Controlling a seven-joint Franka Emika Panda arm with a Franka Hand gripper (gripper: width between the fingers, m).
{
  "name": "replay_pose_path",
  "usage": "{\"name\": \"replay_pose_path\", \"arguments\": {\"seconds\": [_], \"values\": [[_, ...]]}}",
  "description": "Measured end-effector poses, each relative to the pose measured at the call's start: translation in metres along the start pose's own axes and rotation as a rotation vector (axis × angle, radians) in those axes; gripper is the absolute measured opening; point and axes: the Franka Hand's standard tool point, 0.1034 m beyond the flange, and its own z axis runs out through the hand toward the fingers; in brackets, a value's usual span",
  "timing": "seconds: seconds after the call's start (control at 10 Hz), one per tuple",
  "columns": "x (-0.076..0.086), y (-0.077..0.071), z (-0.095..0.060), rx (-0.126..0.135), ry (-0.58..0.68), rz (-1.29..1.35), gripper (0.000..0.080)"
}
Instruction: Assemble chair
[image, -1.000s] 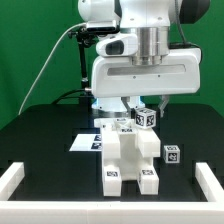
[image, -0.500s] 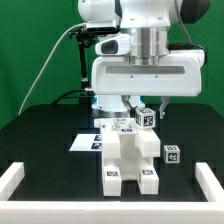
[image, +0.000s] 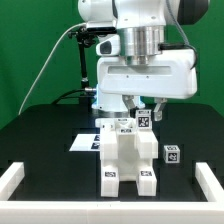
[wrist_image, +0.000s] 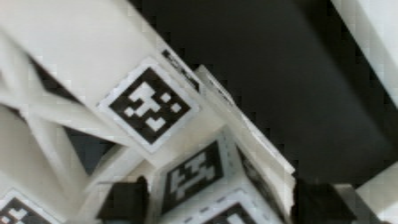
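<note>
Exterior: one gripper (image: 144, 108), with one small tagged piece (image: 144, 118) between the jaws. One chair body (image: 130, 160) stands just below them. One loose block (image: 172, 153) lies below the jaws, off to the exterior view's right. One marker board (image: 84, 143) lies on the black table (image: 50, 150), with a white rail (image: 14, 178) around it and a green wall (image: 30, 50) behind.

Wrist: the small tagged piece (wrist_image: 196, 180) sits between two dark fingers (wrist_image: 118, 200). The picture is blurred, so can't tell whether the jaws are clamped on it.
</note>
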Motion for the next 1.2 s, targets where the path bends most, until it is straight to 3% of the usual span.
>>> {"name": "replay_pose_path", "arguments": {"seconds": [0.1, 0.2, 0.5, 0.7, 0.9, 1.1, 1.2], "values": [[-0.0002, -0.0001, 0.0001, 0.0, 0.0, -0.002, 0.039], [-0.0001, -0.0001, 0.0001, 0.0, 0.0, -0.012, 0.0576], [0.0031, -0.0042, -0.0038, -0.018, 0.006, -0.345, 0.0645], [0.0003, -0.0058, -0.0014, -0.022, 0.005, -0.533, 0.0649], [0.0005, -0.0057, -0.0014, -0.018, 0.004, -0.474, 0.0649], [-0.0003, -0.0062, -0.001, -0.016, 0.003, -0.348, 0.0425], [-0.0004, -0.0063, -0.0009, -0.015, 0.003, -0.3, 0.0425]]}}
